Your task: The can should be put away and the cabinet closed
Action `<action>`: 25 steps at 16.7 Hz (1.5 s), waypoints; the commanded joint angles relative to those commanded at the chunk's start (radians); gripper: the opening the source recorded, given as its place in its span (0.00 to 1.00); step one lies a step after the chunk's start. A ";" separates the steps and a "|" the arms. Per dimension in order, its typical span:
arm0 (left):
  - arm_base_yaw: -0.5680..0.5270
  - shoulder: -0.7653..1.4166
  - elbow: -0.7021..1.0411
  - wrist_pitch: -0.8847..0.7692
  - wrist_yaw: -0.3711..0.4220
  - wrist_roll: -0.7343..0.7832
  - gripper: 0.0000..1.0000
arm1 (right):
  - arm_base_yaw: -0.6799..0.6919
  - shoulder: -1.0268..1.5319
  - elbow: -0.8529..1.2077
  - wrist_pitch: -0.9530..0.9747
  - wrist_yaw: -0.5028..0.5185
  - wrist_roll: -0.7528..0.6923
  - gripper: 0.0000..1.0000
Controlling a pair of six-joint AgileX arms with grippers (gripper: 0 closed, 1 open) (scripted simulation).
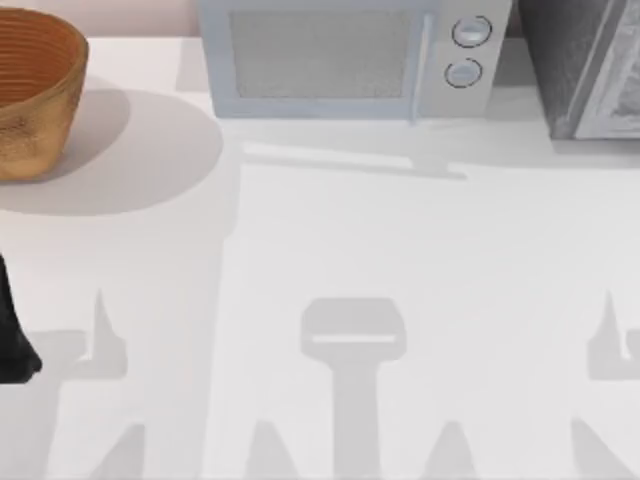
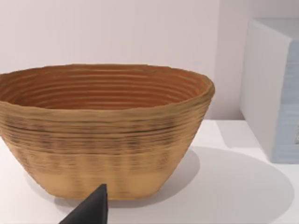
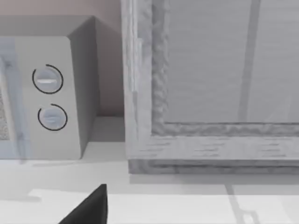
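Grey panelled cabinet (image 1: 585,70) is the one task thing I can place. It sits at the far right corner of the table (image 1: 400,250), just right of the microwave (image 1: 350,55) w/ a narrow gap between them.

Can: location cannot be told. The basket (image 1: 30,90) at far left has a deep bowl. Its floor is hidden behind the near wall in the left wrist view, so the can might be in there (guess only).

Cabinet front faces the right wrist cam square-on. Framed panel looks flat, but I cannot tell if the door is ajar.

- Right gripper (image 3: 88,207): low, near side of table, pointing at the cabinet front. Grip state: cannot tell. This is the nearer arm for the door.
- Left gripper (image 2: 88,211): low at table's left edge, pointing at the basket, near it but not touching. Grip state: cannot tell. Nearer arm for anything on the basket side.

Room: mid-table is bare between the arms and the back row, so approach lanes are open both ways. Tight spots are the basket rim at left and the microwave-cabinet gap at right.

Judgement: nothing done yet. Find the can first, then stow it, then shut the door.
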 joint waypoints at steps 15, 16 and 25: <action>0.000 0.000 0.000 0.000 0.000 0.000 1.00 | -0.287 0.378 0.102 0.342 -0.290 0.003 1.00; 0.000 0.000 0.000 0.000 0.000 0.000 1.00 | -0.346 0.467 0.123 0.412 -0.347 0.003 1.00; 0.000 0.000 0.000 0.000 0.000 0.000 1.00 | -0.863 1.305 0.302 1.021 -0.851 0.015 1.00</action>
